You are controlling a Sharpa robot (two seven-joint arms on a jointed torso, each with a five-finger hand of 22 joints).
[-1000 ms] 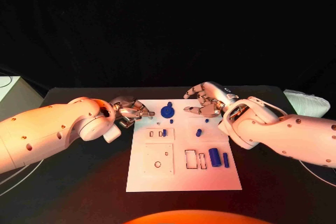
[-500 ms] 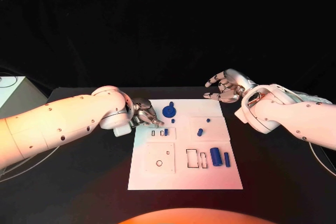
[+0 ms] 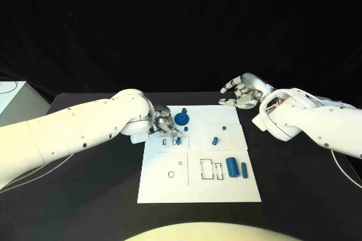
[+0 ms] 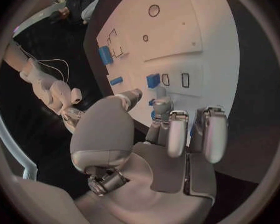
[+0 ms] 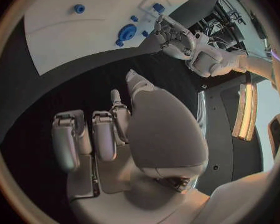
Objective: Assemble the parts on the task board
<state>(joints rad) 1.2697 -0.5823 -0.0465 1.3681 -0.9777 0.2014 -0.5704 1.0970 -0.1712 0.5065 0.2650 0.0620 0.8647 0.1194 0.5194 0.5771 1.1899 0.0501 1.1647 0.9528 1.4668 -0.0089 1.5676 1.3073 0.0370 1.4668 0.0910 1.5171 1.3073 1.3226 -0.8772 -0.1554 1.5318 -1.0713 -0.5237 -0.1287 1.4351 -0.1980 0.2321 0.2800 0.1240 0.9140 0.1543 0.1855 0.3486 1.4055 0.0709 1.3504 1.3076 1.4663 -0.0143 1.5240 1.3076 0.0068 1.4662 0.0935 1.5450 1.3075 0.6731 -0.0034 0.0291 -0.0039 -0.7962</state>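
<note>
The white task board (image 3: 200, 188) lies mid-table. Blue parts rest on it: a gear (image 3: 181, 118), a small piece (image 3: 179, 140) in a slot, a peg (image 3: 215, 141), a thick cylinder (image 3: 232, 168) and a thin bar (image 3: 244, 169). My left hand (image 3: 165, 127) hovers over the board's far left corner, fingers apart, tips just short of the slotted piece (image 4: 153, 80); nothing shows in its grasp. My right hand (image 3: 242, 92) hangs past the board's far right corner with fingers spread and empty. The right wrist view has the gear (image 5: 126, 33) and my left hand (image 5: 171, 35).
Black tabletop (image 3: 302, 188) surrounds the board on all sides. A pale box (image 3: 11, 97) stands at the table's far left. The board's near half holds outlined recesses (image 3: 172, 170) with open room around them.
My left hand has come from the board's left edge onto its far left corner, by the slots. My right hand has drawn back off the board to the far right.
</note>
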